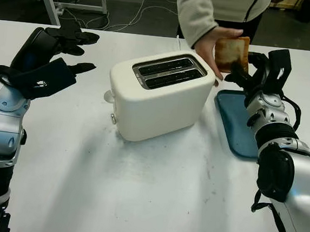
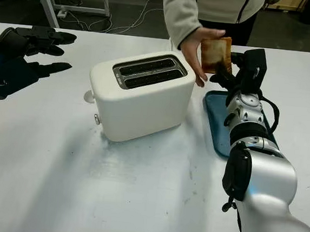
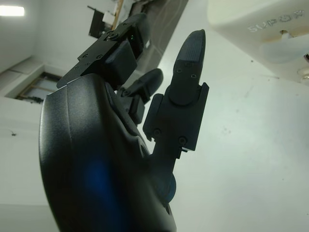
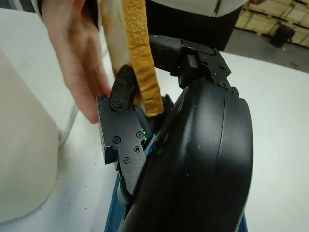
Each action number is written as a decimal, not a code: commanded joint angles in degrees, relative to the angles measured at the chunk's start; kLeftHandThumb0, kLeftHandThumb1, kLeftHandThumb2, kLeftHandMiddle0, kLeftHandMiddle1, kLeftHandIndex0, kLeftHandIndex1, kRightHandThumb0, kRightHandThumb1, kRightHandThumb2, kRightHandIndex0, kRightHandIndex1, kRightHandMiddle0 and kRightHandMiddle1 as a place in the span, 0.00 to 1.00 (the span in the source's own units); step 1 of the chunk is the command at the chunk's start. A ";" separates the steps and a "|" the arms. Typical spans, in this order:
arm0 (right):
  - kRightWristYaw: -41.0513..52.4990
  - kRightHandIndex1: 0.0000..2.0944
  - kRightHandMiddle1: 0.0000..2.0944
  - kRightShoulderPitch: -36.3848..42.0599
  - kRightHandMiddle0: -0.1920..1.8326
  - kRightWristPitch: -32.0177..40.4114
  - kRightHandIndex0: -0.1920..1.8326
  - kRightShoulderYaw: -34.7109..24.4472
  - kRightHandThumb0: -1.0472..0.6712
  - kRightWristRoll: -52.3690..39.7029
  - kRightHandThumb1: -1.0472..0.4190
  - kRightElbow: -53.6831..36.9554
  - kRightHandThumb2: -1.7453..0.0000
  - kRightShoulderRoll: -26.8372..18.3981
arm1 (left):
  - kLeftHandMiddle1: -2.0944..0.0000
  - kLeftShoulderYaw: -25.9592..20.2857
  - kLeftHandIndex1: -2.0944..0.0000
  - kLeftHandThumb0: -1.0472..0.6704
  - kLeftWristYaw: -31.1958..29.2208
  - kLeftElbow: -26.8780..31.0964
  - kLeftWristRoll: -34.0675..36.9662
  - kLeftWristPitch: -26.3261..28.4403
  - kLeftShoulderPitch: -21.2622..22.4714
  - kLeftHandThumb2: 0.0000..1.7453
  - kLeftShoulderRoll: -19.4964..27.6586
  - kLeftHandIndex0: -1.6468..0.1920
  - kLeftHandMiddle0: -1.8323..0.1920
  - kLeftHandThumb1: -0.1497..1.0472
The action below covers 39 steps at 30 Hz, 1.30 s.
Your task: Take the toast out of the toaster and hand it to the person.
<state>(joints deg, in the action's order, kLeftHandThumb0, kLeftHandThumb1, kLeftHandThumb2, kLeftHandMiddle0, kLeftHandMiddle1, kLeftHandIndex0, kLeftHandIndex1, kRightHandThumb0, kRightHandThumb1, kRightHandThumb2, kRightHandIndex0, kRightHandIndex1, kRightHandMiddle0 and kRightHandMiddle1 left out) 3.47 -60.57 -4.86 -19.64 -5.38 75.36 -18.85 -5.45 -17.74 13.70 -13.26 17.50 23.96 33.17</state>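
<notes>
right hand point(image 1: 259, 71) grips toast point(image 1: 232, 53); toaster point(image 3: 270, 29) marked "supor".

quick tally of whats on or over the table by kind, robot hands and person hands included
toaster: 1
toast: 1, gripped by the right hand and also held by the person's hand
blue tray: 1
robot hands: 2, the left hand open above the table left of the toaster
person's hands: 1
total: 6

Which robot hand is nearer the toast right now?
Right. The right hand grips the toast at its lower edge, with the person's hand also on it. The left hand is open, far across the toaster.
</notes>
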 commanded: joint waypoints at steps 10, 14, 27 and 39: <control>1.04 0.83 0.83 0.54 0.23 -1.62 0.42 0.90 0.58 0.37 0.09 0.25 0.71 0.49 | 0.67 -0.28 1.00 0.36 0.32 0.29 -0.12 -0.17 -0.80 0.07 0.10 0.52 0.69 0.89; 0.79 0.83 0.83 0.50 0.22 -1.45 0.41 1.32 0.58 0.53 0.09 0.28 0.72 0.47 | 0.67 -0.15 1.00 0.37 0.49 0.00 -0.37 -0.54 -0.82 0.07 0.19 0.51 0.69 0.89; 2.40 0.83 0.66 1.10 0.24 -1.99 0.37 5.06 0.36 4.08 0.09 0.32 0.78 -0.52 | 0.67 -0.34 1.00 0.36 0.26 0.11 -0.18 -0.43 -0.99 0.07 0.33 0.51 0.68 0.89; 13.06 0.00 0.00 3.65 0.11 -7.66 0.10 5.16 0.23 3.22 0.09 -1.97 0.92 -2.92 | 0.68 -1.02 1.00 0.34 0.92 1.09 -0.20 0.20 -1.71 0.06 -0.25 0.51 0.67 0.89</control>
<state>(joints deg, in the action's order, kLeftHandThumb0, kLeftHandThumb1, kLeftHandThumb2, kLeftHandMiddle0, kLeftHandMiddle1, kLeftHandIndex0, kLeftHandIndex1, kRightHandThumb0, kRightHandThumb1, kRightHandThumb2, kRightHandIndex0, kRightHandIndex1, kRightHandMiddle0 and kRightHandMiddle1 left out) 16.22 -58.07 -10.37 -14.43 -1.83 74.38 -20.67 -5.75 -17.53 14.02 -13.48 17.48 23.23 33.15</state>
